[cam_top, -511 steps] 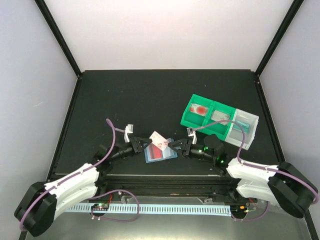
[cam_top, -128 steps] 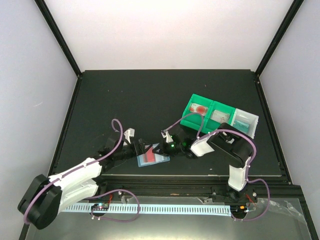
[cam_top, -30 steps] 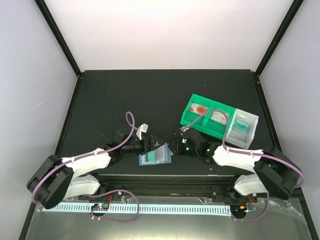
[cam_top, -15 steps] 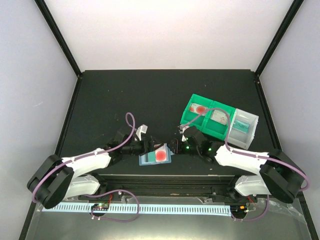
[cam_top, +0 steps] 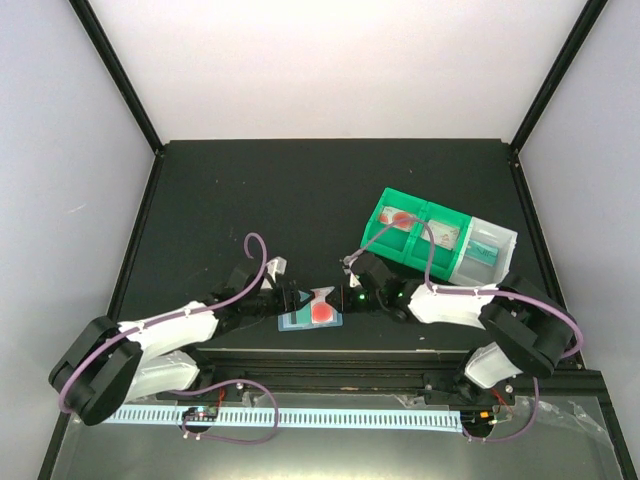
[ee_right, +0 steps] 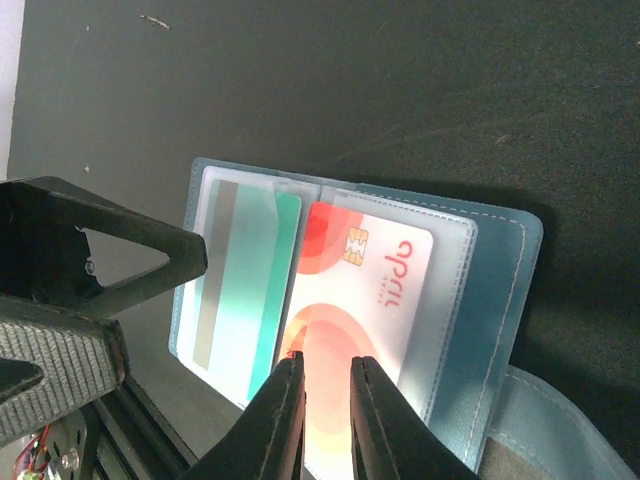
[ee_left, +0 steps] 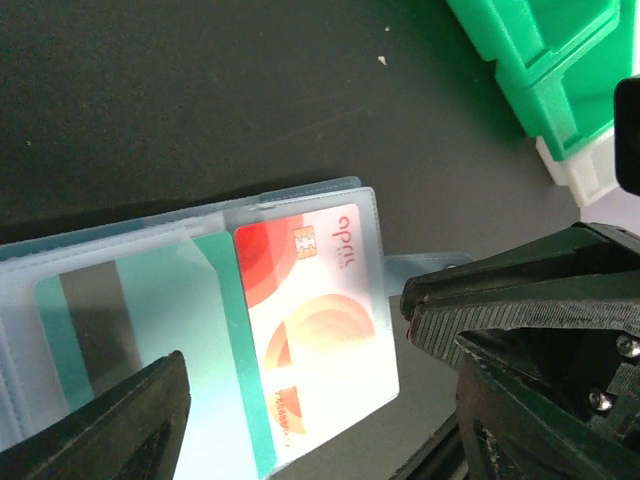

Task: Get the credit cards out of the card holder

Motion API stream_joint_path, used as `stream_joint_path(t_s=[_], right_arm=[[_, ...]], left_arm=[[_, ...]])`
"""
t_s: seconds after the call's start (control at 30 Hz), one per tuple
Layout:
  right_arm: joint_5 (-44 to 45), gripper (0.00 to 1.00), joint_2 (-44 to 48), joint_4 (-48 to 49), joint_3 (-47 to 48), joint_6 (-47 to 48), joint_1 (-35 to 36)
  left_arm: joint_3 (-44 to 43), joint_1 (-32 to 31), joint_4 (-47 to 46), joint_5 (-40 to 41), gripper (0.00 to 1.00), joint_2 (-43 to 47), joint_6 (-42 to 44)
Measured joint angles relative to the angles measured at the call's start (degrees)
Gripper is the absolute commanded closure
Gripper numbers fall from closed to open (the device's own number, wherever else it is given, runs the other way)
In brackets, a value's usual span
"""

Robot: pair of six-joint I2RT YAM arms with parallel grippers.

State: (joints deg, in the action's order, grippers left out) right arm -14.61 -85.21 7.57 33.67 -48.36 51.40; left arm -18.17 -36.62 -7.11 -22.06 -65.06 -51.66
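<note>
The light blue card holder (cam_top: 296, 321) lies open near the table's front edge, between my two grippers. Its right panel holds a whitish-pink credit card (ee_right: 375, 290) with red marks and a chip. A teal card (ee_right: 250, 280) with a grey stripe sits under a clear flap in the left panel. My right gripper (ee_right: 325, 400) hovers over the whitish-pink card's near half, its fingers only a narrow gap apart and nothing between them. My left gripper (ee_left: 300, 410) stands wide apart astride the holder (ee_left: 310, 192), one finger (ee_left: 130, 420) over the teal side, the other beside the pink card (ee_left: 320, 310).
Two green bins (cam_top: 415, 232) and a clear bin (cam_top: 485, 252) stand in a row at the right, with cards inside. The holder's blue strap (ee_right: 560, 430) trails toward the right arm. The table's front rail runs just below the holder.
The holder has gone from half-lifted pages to lying flat with the whitish-pink card showing. The right gripper's fingers have narrowed and moved over that card. The left jaws have opened wide.
</note>
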Motion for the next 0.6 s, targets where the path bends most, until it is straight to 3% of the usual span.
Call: stream_joint_path(t_s=[0.33, 0.6], right_arm=[[2.03, 0.88, -4.46, -1.86, 1.33, 0.35, 0.00], [3.28, 0.93, -5.90, -2.12, 1.38, 0.48, 0.66]], left_arm=[[1.33, 0.00, -3.34, -0.22, 0.45, -4.42, 0.00], [1.75, 0.00, -7.19, -0.76, 0.50, -7.13, -0.79]])
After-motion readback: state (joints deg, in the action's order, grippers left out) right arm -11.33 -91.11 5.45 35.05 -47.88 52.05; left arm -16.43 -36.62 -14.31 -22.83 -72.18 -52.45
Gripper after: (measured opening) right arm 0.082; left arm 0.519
